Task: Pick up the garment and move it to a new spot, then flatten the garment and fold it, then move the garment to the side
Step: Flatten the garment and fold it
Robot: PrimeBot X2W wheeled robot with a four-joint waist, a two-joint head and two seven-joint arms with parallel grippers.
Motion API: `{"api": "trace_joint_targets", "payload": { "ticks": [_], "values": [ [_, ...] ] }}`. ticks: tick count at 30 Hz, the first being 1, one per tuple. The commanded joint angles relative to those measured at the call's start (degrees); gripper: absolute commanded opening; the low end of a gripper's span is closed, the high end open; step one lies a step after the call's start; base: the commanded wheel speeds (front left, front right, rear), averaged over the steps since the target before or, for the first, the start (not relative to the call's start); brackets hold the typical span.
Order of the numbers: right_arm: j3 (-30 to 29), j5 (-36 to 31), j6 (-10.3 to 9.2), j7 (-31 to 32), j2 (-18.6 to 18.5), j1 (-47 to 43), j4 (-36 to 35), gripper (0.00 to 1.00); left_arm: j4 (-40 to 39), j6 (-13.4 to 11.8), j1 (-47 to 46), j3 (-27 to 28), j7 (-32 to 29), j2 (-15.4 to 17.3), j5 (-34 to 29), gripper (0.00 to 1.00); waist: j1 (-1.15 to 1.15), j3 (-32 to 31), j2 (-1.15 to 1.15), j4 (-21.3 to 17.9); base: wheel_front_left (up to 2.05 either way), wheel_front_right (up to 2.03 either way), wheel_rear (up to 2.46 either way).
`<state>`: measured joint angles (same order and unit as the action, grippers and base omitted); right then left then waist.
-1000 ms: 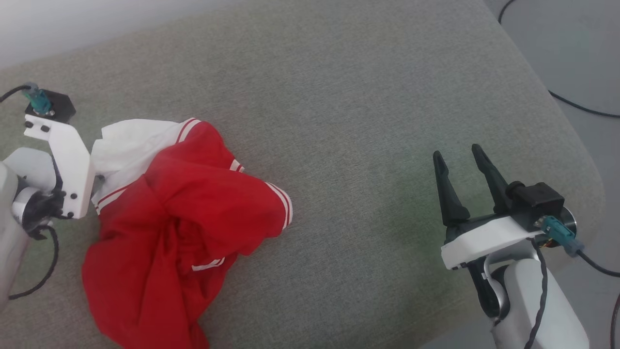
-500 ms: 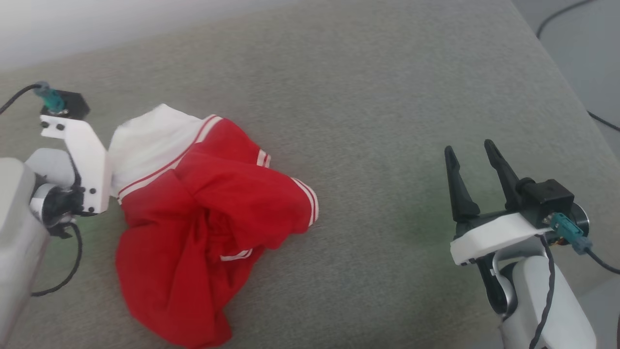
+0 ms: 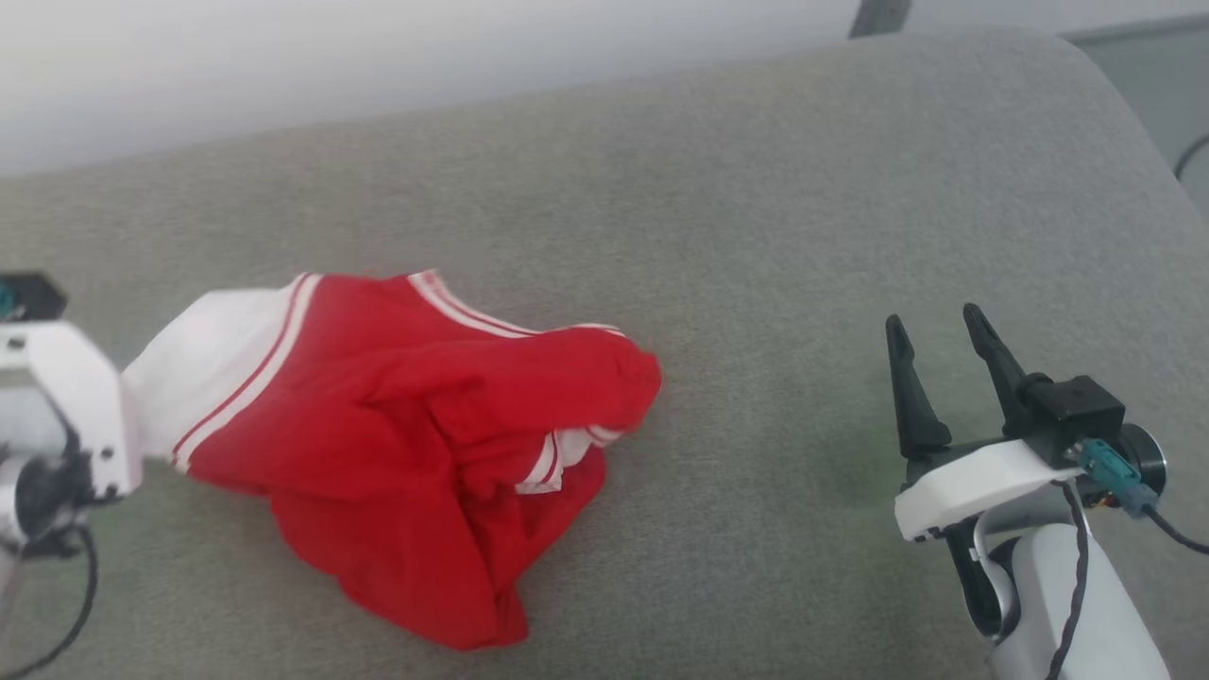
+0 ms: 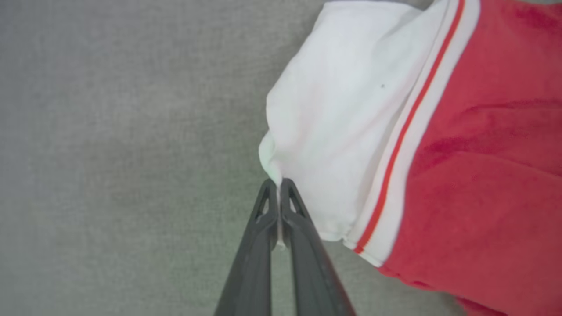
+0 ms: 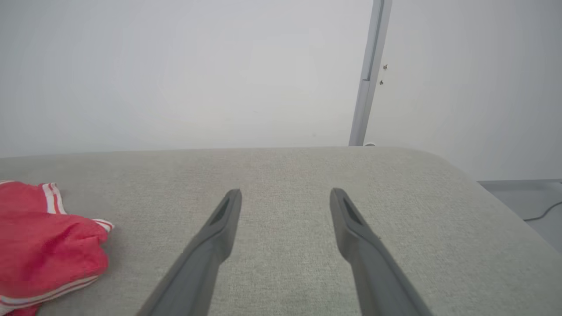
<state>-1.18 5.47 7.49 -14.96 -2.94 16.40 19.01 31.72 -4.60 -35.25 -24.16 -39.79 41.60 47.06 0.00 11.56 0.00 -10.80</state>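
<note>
The garment [image 3: 406,444] is a red jersey with white sleeves and striped trim, lying bunched on the left half of a grey fabric cushion [image 3: 756,189]. In the left wrist view my left gripper [image 4: 279,184] is shut on the edge of the garment's [image 4: 461,175] white sleeve, which is drawn taut from the tips. The gripper's white mount [image 3: 57,416] sits at the head view's left edge. My right gripper [image 3: 932,316] hovers open over bare cushion at the lower right, well apart from the garment. The right wrist view shows the right gripper [image 5: 285,192] holding nothing and the garment [image 5: 44,254] far to its left.
A pale wall runs behind the cushion, with a grey upright post [image 5: 369,74] against it. The cushion's rounded right edge drops to a grey floor where a dark cable [image 3: 1190,156] lies.
My left gripper has shut on the white sleeve and drawn it out, stretching the bunched garment. The head camera has shifted. The right gripper stays open.
</note>
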Motion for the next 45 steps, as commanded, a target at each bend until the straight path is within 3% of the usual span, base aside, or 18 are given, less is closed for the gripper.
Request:
{"api": "trace_joint_targets", "payload": {
  "ticks": [1, 5, 15, 20, 24, 25, 26, 27, 28, 35, 45],
  "values": [
    [-0.05, -0.15, -0.01, -0.32, 0.11, -0.67, 0.19, 1.0, -1.36, -1.37, 2.66, 0.93, 0.1, 0.69, 1.47, 0.0, 0.0, -1.03, 0.0, 1.2, 0.0, 0.0, 0.0],
    [0.05, -0.18, -0.01, -0.32, 0.11, -0.76, 0.36, 1.0, -5.29, -4.44, 9.43, 3.19, 0.65, 2.58, 3.46, 0.0, 0.0, -1.51, 0.0, 1.89, 0.0, 0.0, 0.0],
    [1.23, 0.24, 0.0, 0.21, 0.12, -0.85, 0.52, 1.0, -10.13, -8.95, 20.6, 4.55, 0.13, 2.61, 6.71, 0.0, 0.0, -1.66, 0.0, 2.32, 0.0, 0.0, 0.0],
    [1.82, -0.05, 0.0, 0.67, 0.11, -0.88, 0.94, 1.0, -9.9, -9.9, 23.35, 3.84, -0.72, 1.85, 7.19, 0.0, 0.0, -2.43, 0.0, 2.6, 0.0, 0.0, 0.0],
    [2.91, -0.05, -0.01, 1.31, 0.12, -1.17, 1.24, 1.0, -10.41, -8.63, 23.15, 3.7, 1.35, 1.41, 6.78, 0.0, 0.0, -3.62, 0.0, 3.17, 0.0, 0.0, 0.0],
    [3.25, -0.36, 0.0, 1.33, 0.07, -1.33, 1.18, 1.0, -10.53, -8.37, 22.94, 4.15, 2.09, 1.17, 7.07, 0.04, 0.0, -3.94, 0.0, 3.36, 0.0, 0.0, 0.0],
    [3.43, -0.37, -0.01, 1.64, 0.04, -1.53, 1.17, 1.0, -10.57, -8.24, 22.83, 4.35, 2.64, 1.14, 7.13, 0.14, 0.0, -4.28, 0.0, 3.54, 0.0, 0.0, 0.0],
    [3.81, -0.33, -0.01, 2.01, -0.04, -1.77, 1.25, 1.0, -10.77, -8.0, 22.63, 4.35, 3.36, 1.37, 6.6, 0.4, 0.0, -4.61, 0.0, 3.78, 0.0, 0.0, 0.0],
    [4.03, -0.29, 0.0, 2.13, -0.14, -1.94, 1.26, 1.0, -11.04, -7.7, 22.28, 4.54, 4.17, 1.43, 6.32, 1.0, 0.0, -4.92, 0.0, 4.03, 0.0, 0.0, 0.0],
    [6.98, 2.02, 0.0, 3.89, -1.68, -2.47, 1.42, 1.0, -13.41, -5.04, 21.16, 6.2, 12.05, 0.55, 5.4, 1.0, 0.0, -7.13, 0.0, 6.21, 0.0, 0.0, 0.0],
    [11.73, 6.9, 0.0, 7.03, -3.88, -3.09, 0.56, 1.0, -18.28, -1.15, 25.18, 9.35, 34.57, -2.19, 0.71, 1.0, 0.0, -9.2, 0.0, 10.79, 0.0, 0.0, 0.0]
  ]
}}
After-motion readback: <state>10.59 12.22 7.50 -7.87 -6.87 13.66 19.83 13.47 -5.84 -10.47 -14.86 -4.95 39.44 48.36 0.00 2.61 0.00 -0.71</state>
